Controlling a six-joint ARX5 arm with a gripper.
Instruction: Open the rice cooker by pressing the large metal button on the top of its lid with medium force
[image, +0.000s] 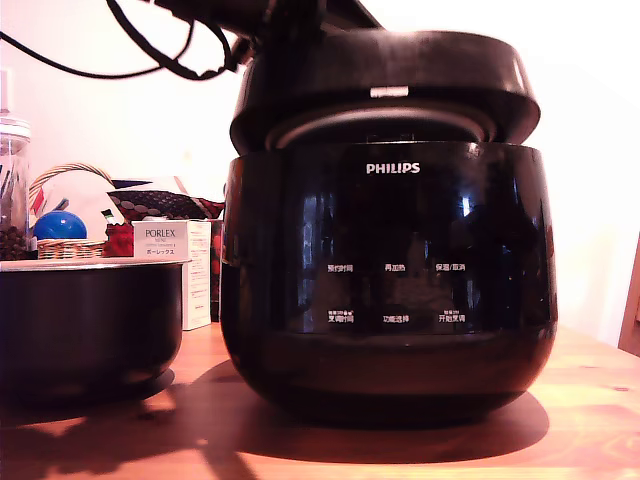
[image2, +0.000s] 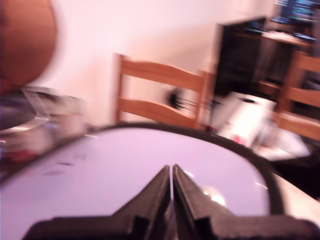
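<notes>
Standing on the wooden table (image: 590, 400), the glossy black rounded rice cooker (image: 388, 280) is being shown with its round black lid (image: 385, 85) ajar; the gripper (image2: 172, 169) is being held closed above it.

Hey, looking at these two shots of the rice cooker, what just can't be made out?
- Metal button: not seen in either view; the glossy black lid shows only side-on in the exterior view.
- Arm and claw: cut off by the exterior view's top edge; the wrist view shows the fingers together.
- Glossy black Philips cooker's small white labels: too small to read.
- Room behind: motion-blurred in the wrist view.
</notes>
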